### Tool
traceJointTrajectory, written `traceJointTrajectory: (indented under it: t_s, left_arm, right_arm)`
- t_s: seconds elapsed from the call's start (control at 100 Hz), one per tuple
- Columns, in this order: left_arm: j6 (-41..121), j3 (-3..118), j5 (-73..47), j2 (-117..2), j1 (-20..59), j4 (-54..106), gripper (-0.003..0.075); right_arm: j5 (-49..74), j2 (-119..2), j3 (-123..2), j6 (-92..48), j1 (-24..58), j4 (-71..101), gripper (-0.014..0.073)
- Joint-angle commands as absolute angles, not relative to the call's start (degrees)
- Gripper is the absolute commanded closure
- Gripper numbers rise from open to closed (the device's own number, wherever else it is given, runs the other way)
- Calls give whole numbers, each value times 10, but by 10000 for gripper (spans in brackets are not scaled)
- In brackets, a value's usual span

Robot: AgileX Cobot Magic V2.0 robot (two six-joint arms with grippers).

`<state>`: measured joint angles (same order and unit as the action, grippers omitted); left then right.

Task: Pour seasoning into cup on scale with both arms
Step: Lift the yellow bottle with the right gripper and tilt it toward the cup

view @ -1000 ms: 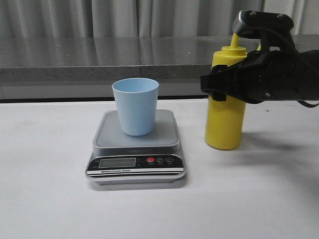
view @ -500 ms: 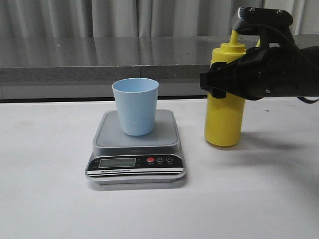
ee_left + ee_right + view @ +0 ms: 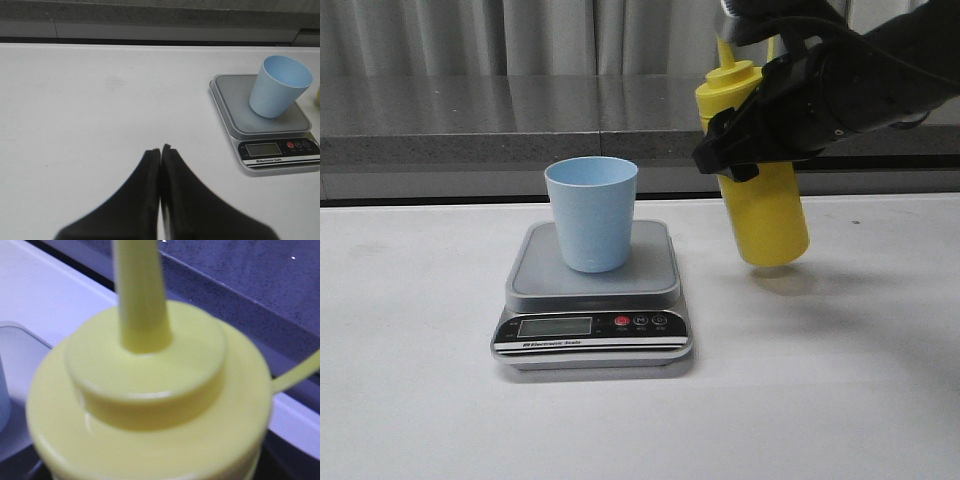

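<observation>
Yellow bottle (image 3: pixel 765 215), pale blue cup (image 3: pixel 592 212), silver-grey scale (image 3: pixel 593 310)

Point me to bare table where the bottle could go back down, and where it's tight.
Bare table left of the scale, the strip in front of it, and the patch right of it under the lifted, tilted bottle. Tight: the scale platform, taken by the cup, and the gap between cup and right end effector.

Front overview; two close wrist views
</observation>
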<state>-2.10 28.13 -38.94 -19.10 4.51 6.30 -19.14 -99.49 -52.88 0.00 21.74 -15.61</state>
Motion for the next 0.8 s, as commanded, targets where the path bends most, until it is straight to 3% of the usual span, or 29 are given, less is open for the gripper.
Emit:
traceJointTrajectory:
  t_s: [0.0,0.79]
  left_arm:
    - [-24,297,-346,-196,43,65,740]
    - [-24,297,-346,-196,43,65,740]
  right_arm:
    - [-191,-964,-564,-10,222,-192,307]
    - [122,-964,-678,-10,294,-544,307]
